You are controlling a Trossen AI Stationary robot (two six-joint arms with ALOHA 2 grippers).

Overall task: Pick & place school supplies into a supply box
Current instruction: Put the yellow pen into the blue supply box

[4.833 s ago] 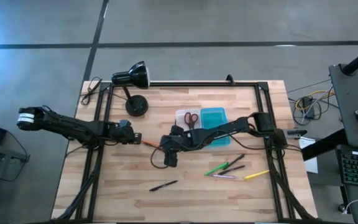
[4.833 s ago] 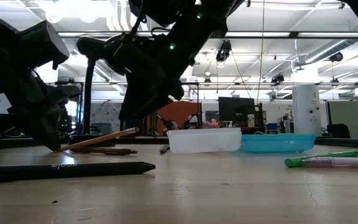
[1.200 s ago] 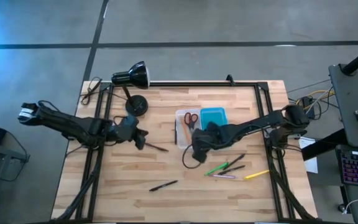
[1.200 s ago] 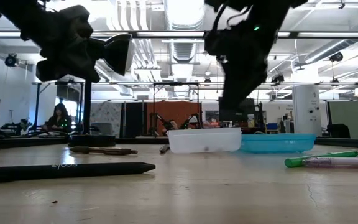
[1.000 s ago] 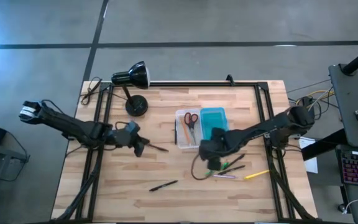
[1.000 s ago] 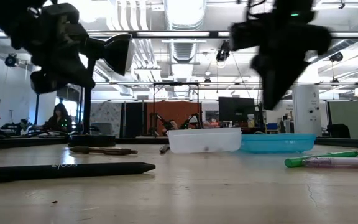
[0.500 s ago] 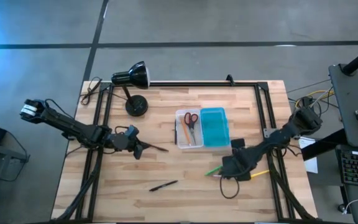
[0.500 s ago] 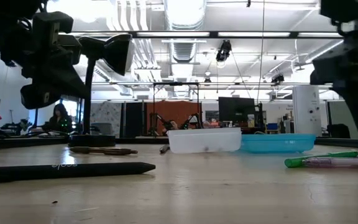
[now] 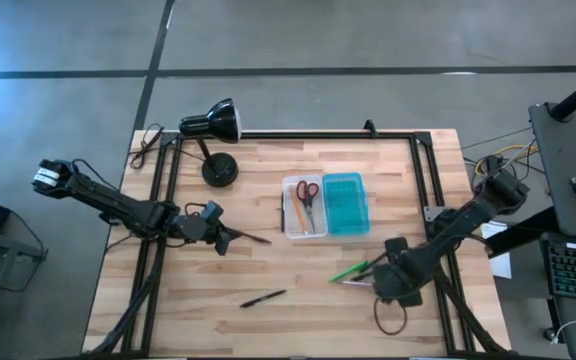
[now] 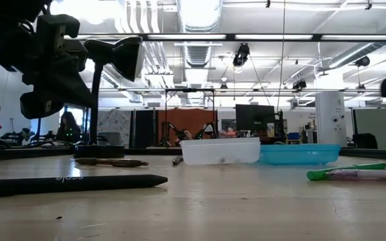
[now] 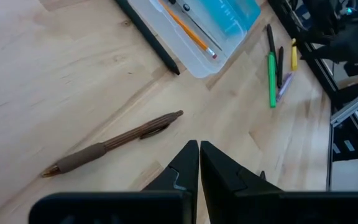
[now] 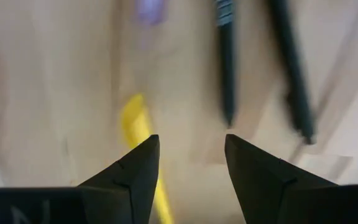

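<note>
Two dark pens [image 12: 227, 56] lying side by side just ahead of the spread, empty right gripper [image 12: 188, 165], long axes running away from it. Yellow marker [image 12: 143, 149] slanting beneath one finger [image 12: 129, 177]. Left gripper [image 11: 199, 163] pressed together, brown pen [image 11: 114, 144] crosswise just ahead.

1. The high view looks straight down from well above the supply box [image 9: 326, 205], taking in the whole table [image 9: 268, 320].
2. The low view sits at tabletop level, facing the box [image 10: 220, 150] side-on, with the room beyond.
3. The left wrist view looks down from close over the wood, the box [image 11: 197, 31] ahead.
4. The right wrist view hangs very near the tabletop over a yellow pen [image 12: 135, 127]; the box lies outside it.
</note>
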